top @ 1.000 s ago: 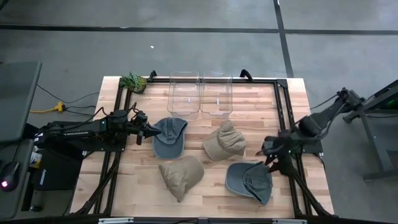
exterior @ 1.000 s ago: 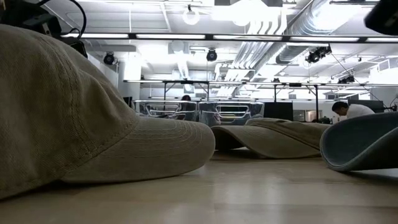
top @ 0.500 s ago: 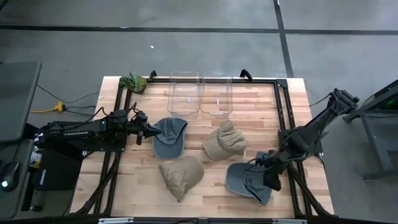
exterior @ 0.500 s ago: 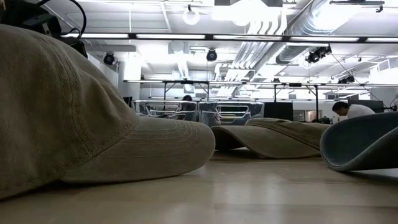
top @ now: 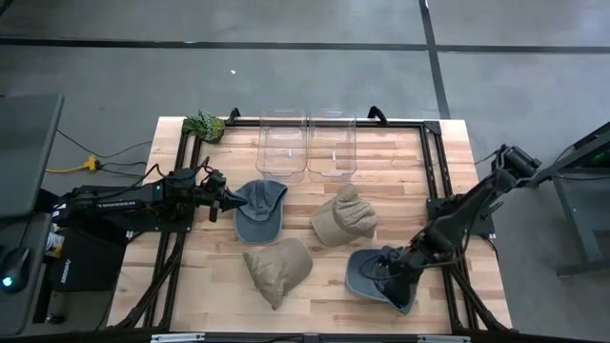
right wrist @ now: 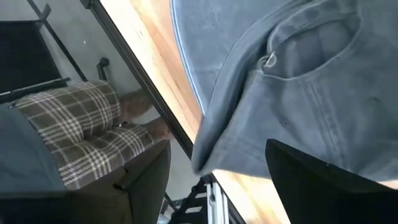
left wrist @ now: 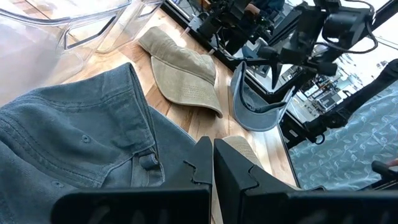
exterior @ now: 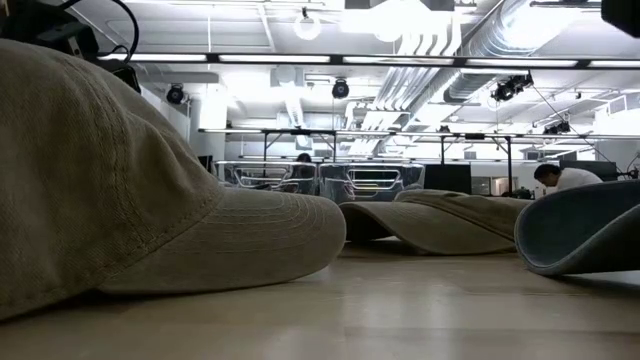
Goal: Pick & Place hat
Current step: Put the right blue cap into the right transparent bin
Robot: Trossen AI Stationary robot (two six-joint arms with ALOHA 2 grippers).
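Four caps lie on the wooden table. My right gripper (top: 386, 276) hangs open, pointing steeply down over the blue-grey cap (top: 379, 276) at the near right. In the right wrist view its fingers (right wrist: 323, 186) stand apart, with the cap's crown and back opening (right wrist: 292, 81) between and beyond them. My left gripper (top: 233, 203) waits shut at the left, level, its tips beside the rim of a second blue-grey cap (top: 259, 210). Two tan caps lie mid-table (top: 343, 217) and near the front (top: 276, 269).
Two clear plastic bins (top: 283, 143) (top: 332, 143) stand side by side at the far edge. A green object (top: 203, 124) sits at the far left corner. A black frame (top: 434, 171) runs around the tabletop. People show in the room beyond (exterior: 560, 175).
My right gripper has swung from the table's right edge toward the near side and the left. It has sunk and rolled its wrist, and now hangs over the near-right blue-grey cap. The caps have not moved.
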